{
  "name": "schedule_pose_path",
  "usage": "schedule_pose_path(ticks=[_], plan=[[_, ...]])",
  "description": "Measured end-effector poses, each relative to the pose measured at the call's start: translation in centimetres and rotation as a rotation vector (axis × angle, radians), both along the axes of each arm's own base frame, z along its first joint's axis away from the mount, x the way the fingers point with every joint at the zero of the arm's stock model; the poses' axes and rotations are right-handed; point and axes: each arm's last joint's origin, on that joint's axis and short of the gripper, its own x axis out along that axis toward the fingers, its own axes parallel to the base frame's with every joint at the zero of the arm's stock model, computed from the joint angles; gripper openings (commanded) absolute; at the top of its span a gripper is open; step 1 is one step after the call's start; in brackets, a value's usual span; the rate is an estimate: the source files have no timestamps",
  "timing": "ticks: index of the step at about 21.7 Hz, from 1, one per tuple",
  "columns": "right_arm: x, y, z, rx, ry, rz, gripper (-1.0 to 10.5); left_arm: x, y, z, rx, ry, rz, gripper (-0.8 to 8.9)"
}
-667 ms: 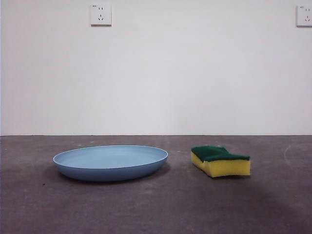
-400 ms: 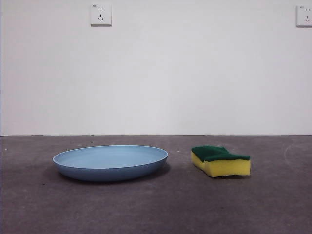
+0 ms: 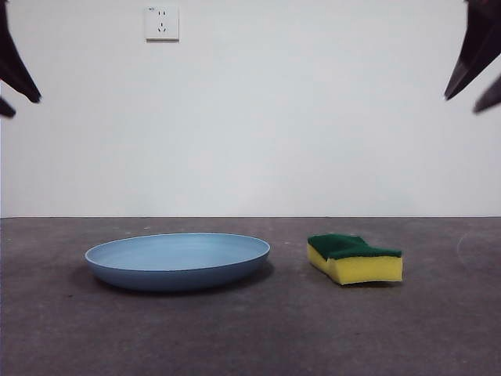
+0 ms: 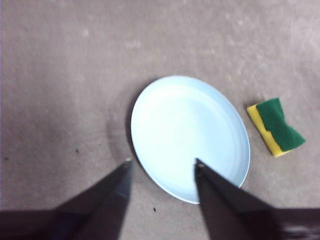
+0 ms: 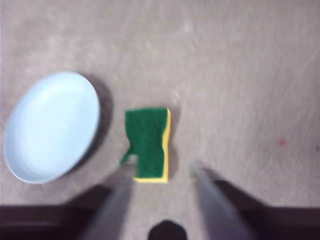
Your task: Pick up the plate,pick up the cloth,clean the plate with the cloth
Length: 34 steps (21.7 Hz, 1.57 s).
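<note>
Plate (image 3: 178, 261): flat on desk (image 3: 250, 337), untouched.
Sponge (image 3: 355, 258): green side up, just beside plate, not touching.
My left gripper (image 4: 161, 167): partly open, still opening, high above plate rim.
My right gripper (image 5: 162, 167): partly open, still opening, above sponge.
Progress: nothing lifted; both pickups and wiping left.

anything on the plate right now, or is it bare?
The plate is bare inside: the left wrist view shows only smooth light-blue surface. The sponge lies beside it, apart. What is under the plate is hidden.
</note>
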Motion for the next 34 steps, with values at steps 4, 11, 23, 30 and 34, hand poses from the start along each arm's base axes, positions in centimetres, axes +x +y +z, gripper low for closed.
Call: schedule_pose_path(ticks=[4, 11, 23, 30, 34], plan=[[0.3, 0.1, -0.2, -0.003, 0.008, 0.008, 5.4, 2.4, -1.2, -1.9, -0.006, 0.047, -0.041, 3.2], [0.1, 1.4, -0.2, -0.003, 0.007, 0.065, 5.4, 8.1, -3.4, -8.3, 0.093, 0.222, -0.004, 3.19], [-0.4, 3.2, -0.2, 0.017, 0.019, 0.127, 4.9, 11.6, -6.6, -12.6, 0.166, 0.266, -0.047, -0.07], [1.1, 5.2, -0.9, 0.011, 0.013, 0.193, 4.0, 10.5, -6.5, -9.0, 0.155, 0.186, -0.057, -0.07], [3.7, 7.9, -3.2, -0.146, 0.089, 0.208, 4.0, 7.4, -5.8, -2.9, 0.159, 0.021, -0.047, -0.07]])
